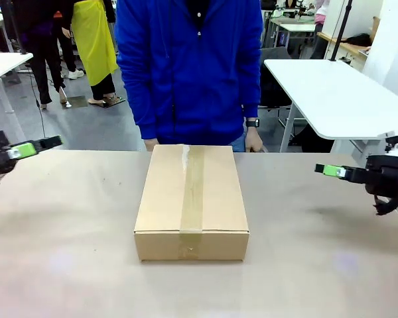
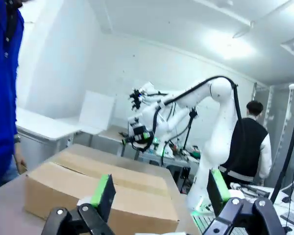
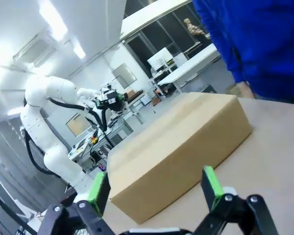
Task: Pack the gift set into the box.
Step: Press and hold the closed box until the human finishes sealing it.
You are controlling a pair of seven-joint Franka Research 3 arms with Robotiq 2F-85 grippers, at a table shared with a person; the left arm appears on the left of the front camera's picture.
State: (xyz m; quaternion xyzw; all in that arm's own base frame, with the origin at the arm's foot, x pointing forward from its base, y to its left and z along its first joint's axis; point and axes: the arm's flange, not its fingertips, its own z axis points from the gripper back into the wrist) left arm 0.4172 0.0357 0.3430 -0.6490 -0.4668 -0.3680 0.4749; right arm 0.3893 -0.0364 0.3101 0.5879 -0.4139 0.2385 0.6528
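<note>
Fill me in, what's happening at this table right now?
Nothing is being handled. A closed cardboard box, taped along its centre seam, sits in the middle of the table. The left pincer and the right pincer hang open at either side, well away from the box. A person in a blue jacket stands at the far edge, both hands down by the table.
</note>
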